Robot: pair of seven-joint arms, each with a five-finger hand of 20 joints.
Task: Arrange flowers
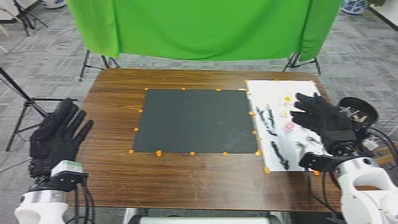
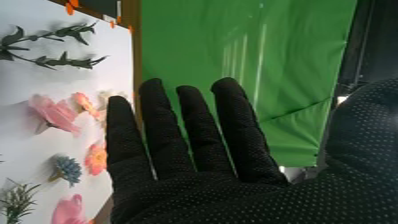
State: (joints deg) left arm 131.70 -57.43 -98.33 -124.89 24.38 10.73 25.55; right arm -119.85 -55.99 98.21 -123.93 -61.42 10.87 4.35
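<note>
In the head view my right hand (image 1: 323,119) is over the right part of the white sheet (image 1: 286,159), fingers relaxed and holding nothing. My left hand (image 1: 59,134) is at the table's left edge with straight fingers. Dark green sprigs (image 1: 280,154) lie on the sheet, small pale flowers farther back. From the right wrist view, my right hand (image 2: 204,185) has its fingers extended, the thumb apart. Beside it lie a leafy sprig (image 2: 53,61), a pink flower (image 2: 59,113), an orange flower (image 2: 96,158), a blue flower (image 2: 66,169), a needle-like green sprig (image 2: 18,199) and another pink flower (image 2: 68,211).
A dark grey mat (image 1: 195,122) lies mid-table, with orange markers around it and the sheet. Beyond the brown table (image 1: 191,182) hangs a green cloth (image 1: 204,30) on stands. A round black object (image 1: 358,109) is at the right, beside my right hand.
</note>
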